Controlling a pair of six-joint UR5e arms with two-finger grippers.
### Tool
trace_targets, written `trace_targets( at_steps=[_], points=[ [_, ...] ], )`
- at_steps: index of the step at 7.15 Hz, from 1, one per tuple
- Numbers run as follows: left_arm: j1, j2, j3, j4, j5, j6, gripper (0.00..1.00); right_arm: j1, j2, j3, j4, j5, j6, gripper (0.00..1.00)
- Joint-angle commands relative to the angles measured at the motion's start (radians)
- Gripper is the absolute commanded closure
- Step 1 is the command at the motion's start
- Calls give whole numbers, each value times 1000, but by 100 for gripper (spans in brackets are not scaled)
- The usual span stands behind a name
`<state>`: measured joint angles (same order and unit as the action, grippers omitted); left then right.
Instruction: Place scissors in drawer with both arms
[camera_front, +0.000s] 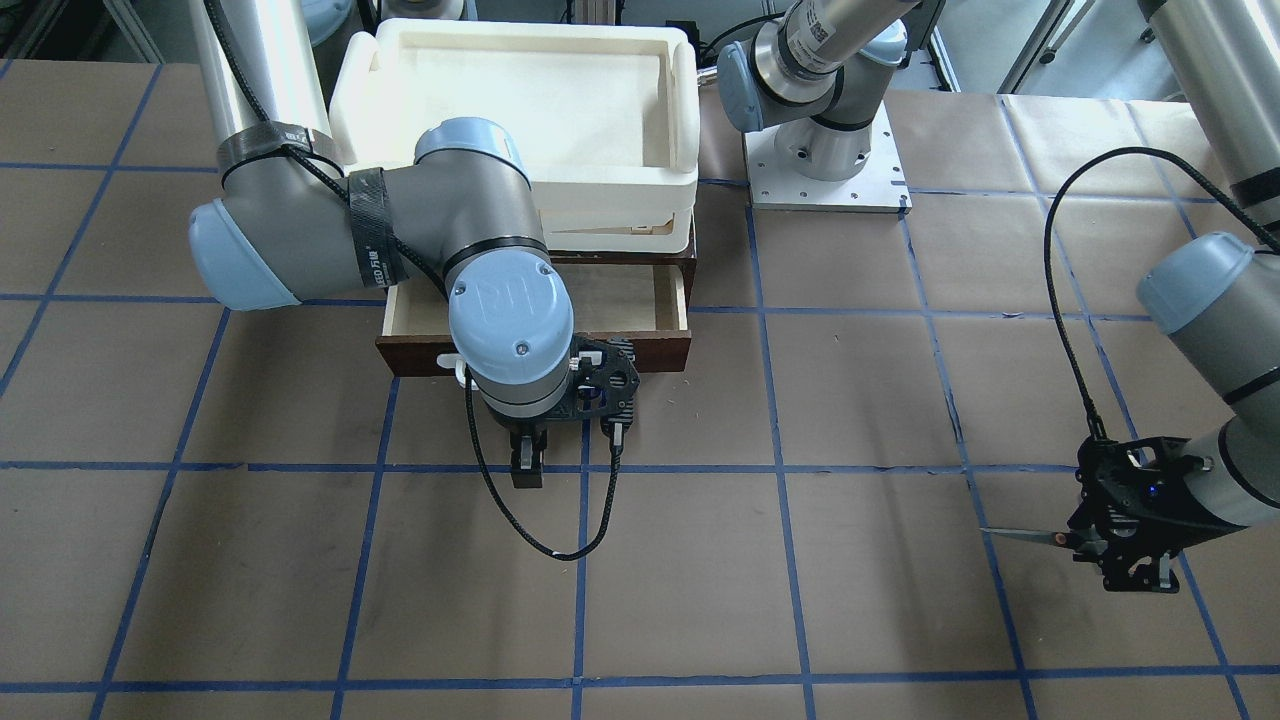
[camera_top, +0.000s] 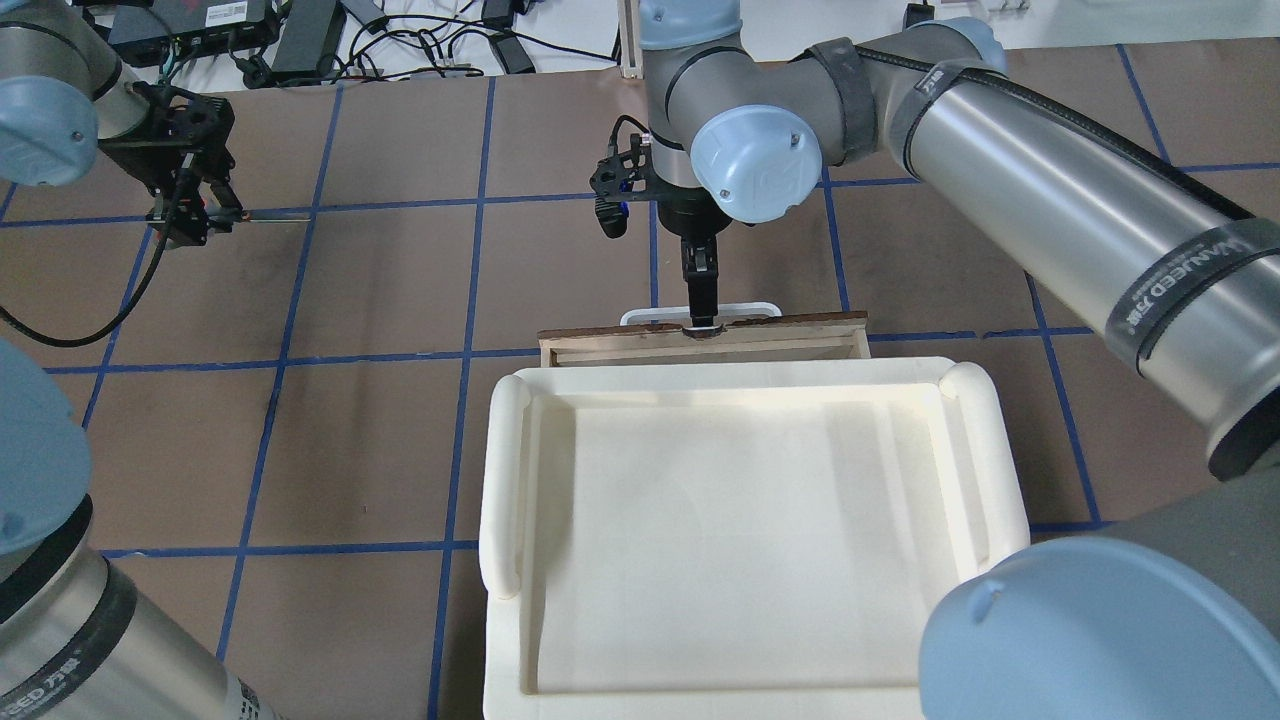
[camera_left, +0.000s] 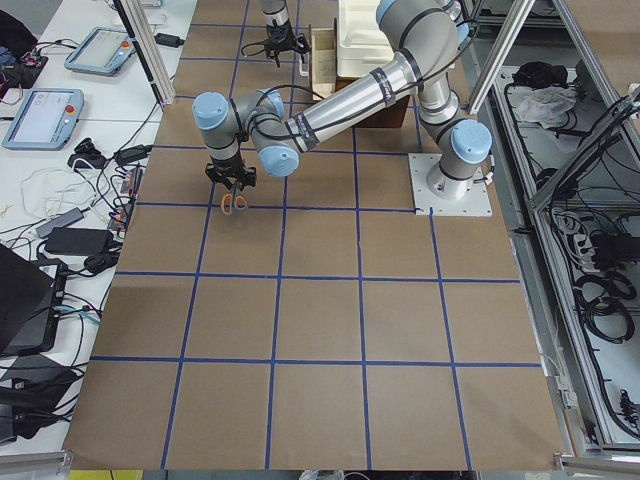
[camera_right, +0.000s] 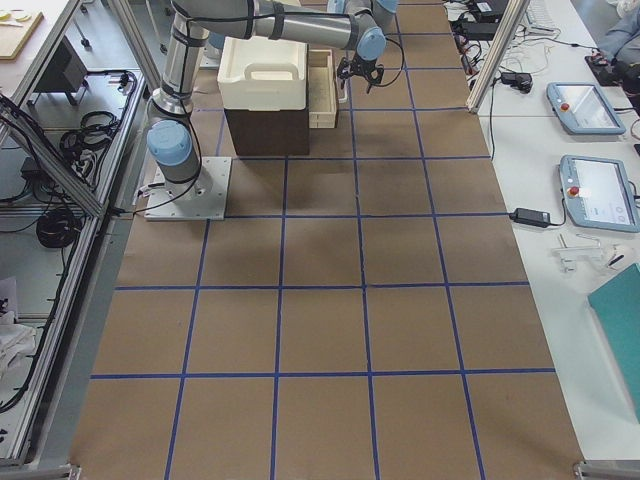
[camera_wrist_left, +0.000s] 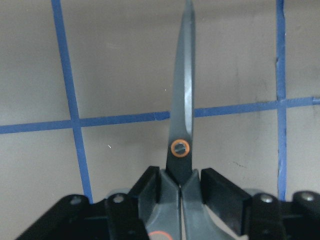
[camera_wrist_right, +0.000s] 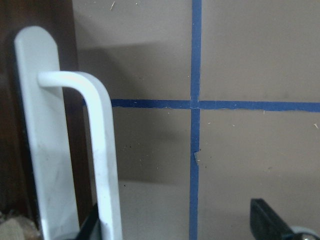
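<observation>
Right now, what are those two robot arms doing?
The left gripper is pinching the scissors near their pivot, far off to the side of the drawer. The drawer is pulled open, and the scissors are not in it yet. The right gripper sits at the drawer's white handle, its fingers open on either side of the bar.

Both arms: grey metal tubes, light-blue rounded joint caps (camera_front: 505, 320) w/ small screws. Right arm (camera_front: 460, 220) has black strap bands (camera_front: 365, 235) w/ white lettering, plus embossed logo on wrist cap. Black braided cable (camera_front: 1047, 250) runs to each black cut-out gripper bracket. Blue LED on left gripper (camera_front: 1095, 545). Left arm (camera_front: 1200, 330) sits on silver bolted base plate (camera_front: 880, 185).
</observation>
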<state>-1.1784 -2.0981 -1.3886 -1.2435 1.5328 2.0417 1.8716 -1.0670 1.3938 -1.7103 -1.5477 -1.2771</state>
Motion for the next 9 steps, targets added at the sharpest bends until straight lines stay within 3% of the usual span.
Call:
trace_targets(
  at_steps=[1, 6, 9],
  points=[
    [0, -2, -1, -1, 0, 0, 100, -20, 12, -2, -32, 0, -7, 0],
    [-3, 6, -1, -5, -10, 0, 100, -29, 36, -19, -81, 0, -11, 0],
    [-1, 27, 0, -8, -5, 17, 100, -29, 71, -79, -94, 0, -15, 0]
  ],
)
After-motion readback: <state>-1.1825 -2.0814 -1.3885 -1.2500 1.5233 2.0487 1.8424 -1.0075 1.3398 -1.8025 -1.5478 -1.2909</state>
